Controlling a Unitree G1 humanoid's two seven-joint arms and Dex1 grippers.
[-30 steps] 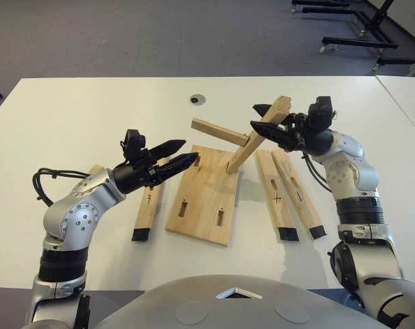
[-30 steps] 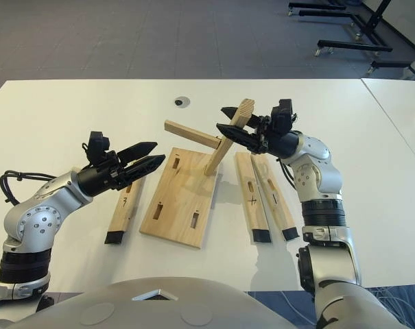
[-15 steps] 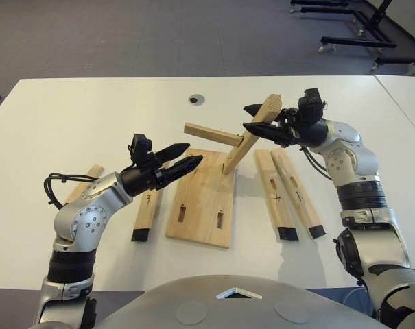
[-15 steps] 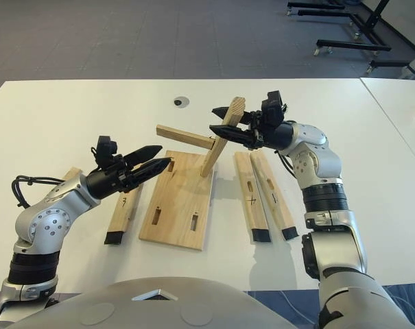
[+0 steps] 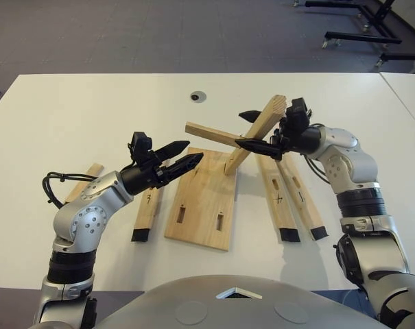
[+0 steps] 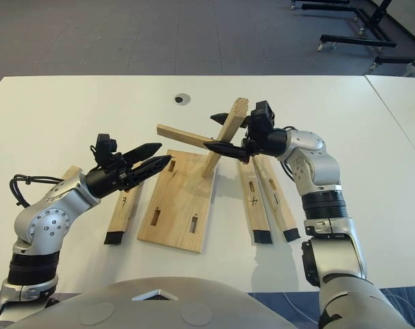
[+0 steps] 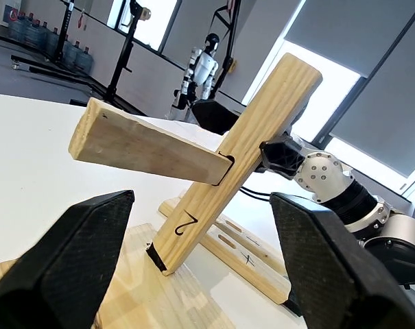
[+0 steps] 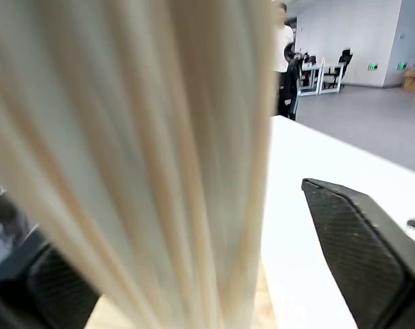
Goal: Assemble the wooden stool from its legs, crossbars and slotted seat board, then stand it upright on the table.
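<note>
Right tool [image 5: 240, 129] is spread wide, one finger above and one below the tilted leg [image 5: 273, 110]. It straddles the leg midway without clamping, and the wrist view shows bare desk between the wood and one finger [image 8: 358, 253]. Left tool [image 5: 192, 151] is open too, nothing in it, hovering over the left edge of the seat board [image 5: 204, 205].

Now the writing: a hand-drawn "2" sits just above the tilted leg's black foot. Right of the board, a plus marks one flat leg [image 5: 276, 195] and a minus marks its neighbour [image 5: 302, 197]. A third flat leg [image 5: 147, 209] lies left of the board, its mark unreadable, and a further piece [image 5: 92, 173] peeks from behind the left arm. A cable hole [image 5: 195, 96] sits toward the far edge of the desk [image 5: 77, 116].

That tilted leg plants its black tip on the board's far right corner and climbs away to the far right. A crossbar [image 5: 207, 133] juts from its middle toward the left, off the desk.
</note>
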